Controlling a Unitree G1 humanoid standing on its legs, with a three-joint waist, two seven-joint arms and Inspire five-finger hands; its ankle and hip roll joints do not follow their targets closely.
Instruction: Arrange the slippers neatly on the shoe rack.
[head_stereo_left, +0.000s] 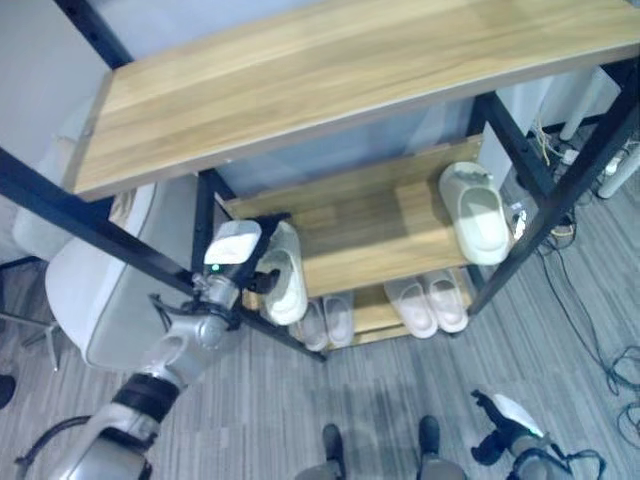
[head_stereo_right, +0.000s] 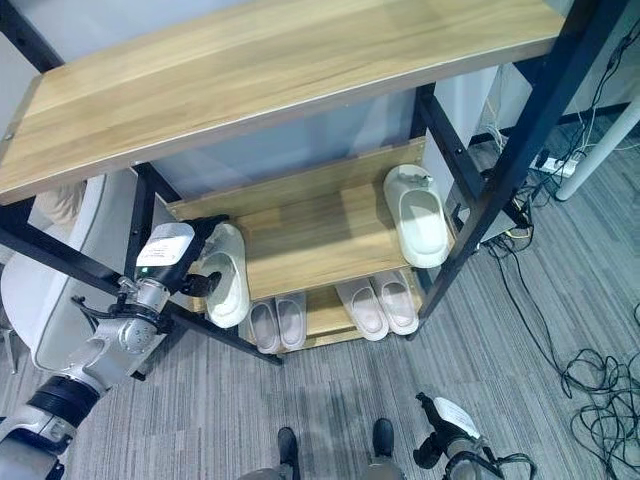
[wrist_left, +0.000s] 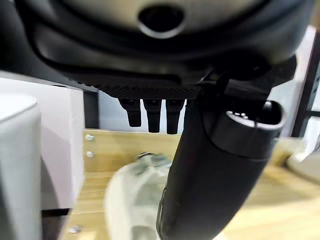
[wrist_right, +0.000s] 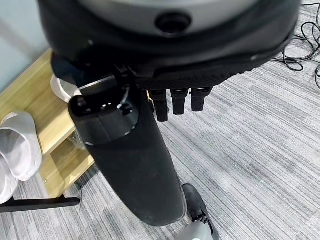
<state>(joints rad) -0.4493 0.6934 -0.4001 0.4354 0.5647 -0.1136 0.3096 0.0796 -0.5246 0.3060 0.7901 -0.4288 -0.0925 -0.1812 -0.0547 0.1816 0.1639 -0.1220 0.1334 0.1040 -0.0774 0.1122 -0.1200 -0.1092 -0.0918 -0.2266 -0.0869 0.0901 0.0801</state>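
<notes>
Pale wood-grain shelves with a smooth matt finish on the shoe rack (head_stereo_left: 340, 60), black matt metal frame bars, off-white smooth rubbery slipper (head_stereo_right: 226, 272) against the left hand (head_stereo_right: 196, 268) of dark matt plastic, grey ribbed carpet floor (head_stereo_right: 480, 340) below

I see a wooden shoe rack (head_stereo_right: 300, 250), one slipper (head_stereo_right: 420, 222) on its middle shelf at right, another slipper at left (head_stereo_right: 228, 275), two pairs (head_stereo_right: 335, 308) on the bottom shelf
</notes>
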